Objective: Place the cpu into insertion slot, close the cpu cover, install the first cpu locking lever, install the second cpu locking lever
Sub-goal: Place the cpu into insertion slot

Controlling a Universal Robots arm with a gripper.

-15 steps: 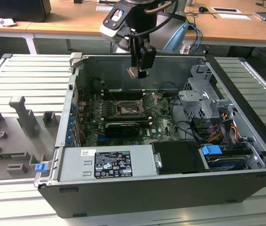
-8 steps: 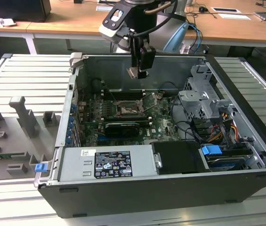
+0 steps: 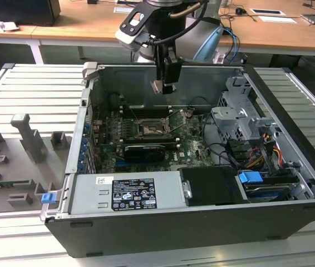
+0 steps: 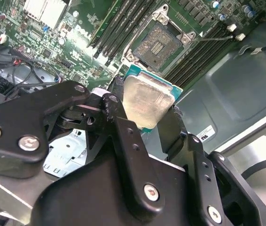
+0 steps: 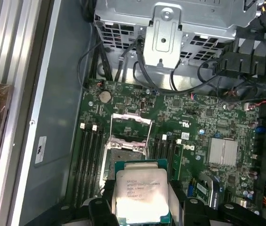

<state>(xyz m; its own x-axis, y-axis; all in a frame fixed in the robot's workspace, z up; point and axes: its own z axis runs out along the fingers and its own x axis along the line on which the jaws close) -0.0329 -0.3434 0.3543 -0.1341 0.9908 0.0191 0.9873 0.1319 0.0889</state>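
My gripper (image 3: 163, 87) hangs above the open computer case, shut on the cpu (image 3: 158, 86). In both wrist views the cpu (image 4: 147, 100) (image 5: 141, 194) shows its pale metal top and green edge, clamped between two black fingers (image 4: 117, 106). The insertion slot (image 3: 148, 129) (image 4: 160, 44) (image 5: 123, 154) lies bare on the green motherboard, below the cpu and apart from it. The cpu cover (image 5: 131, 125) (image 3: 176, 118) is flipped up and open at one side of the slot. A thin metal lever (image 4: 214, 39) sticks out sideways from the slot.
Long black memory slots (image 5: 89, 157) flank the socket on both sides. A grey power supply (image 3: 127, 193) fills the near side of the case, a metal drive cage (image 3: 241, 114) with cables stands at the exterior view's right. Grey fixtures (image 3: 26, 139) sit on the table.
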